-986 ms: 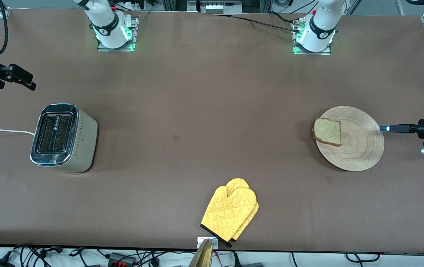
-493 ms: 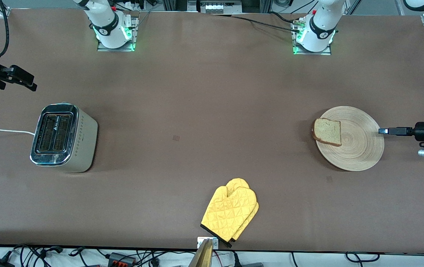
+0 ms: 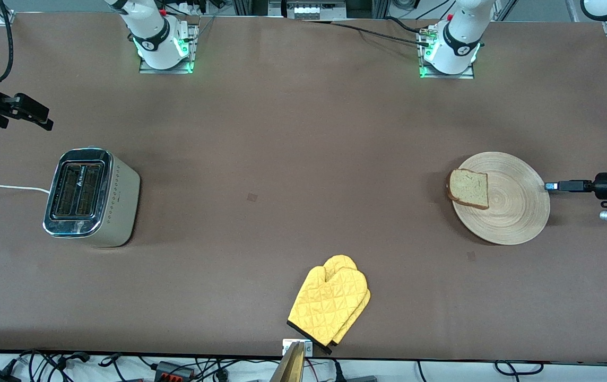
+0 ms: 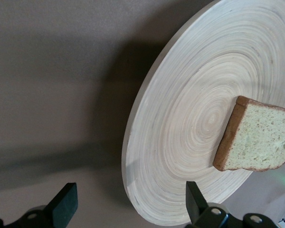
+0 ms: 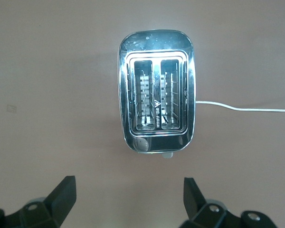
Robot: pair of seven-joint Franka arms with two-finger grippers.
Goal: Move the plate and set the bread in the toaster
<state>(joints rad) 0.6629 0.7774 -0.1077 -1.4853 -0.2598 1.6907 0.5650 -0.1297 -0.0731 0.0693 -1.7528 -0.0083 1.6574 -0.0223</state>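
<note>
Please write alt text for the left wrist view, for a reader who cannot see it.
A round wooden plate with ring grain lies on a brown table, with one slice of bread resting on it near its rim. The open left gripper shows its two dark fingertips close to the plate's edge, holding nothing.

Both arms are glossy white with black joint bands, each rising from a metal base plate lit green, the left arm's base (image 3: 449,55) carrying black cables. The right gripper (image 5: 128,199) has matte black wedge-shaped fingers on black mounts with silver screws. The left gripper (image 4: 128,206) has the same black fingers, with a black-and-white wrist and a silver knob.
</note>
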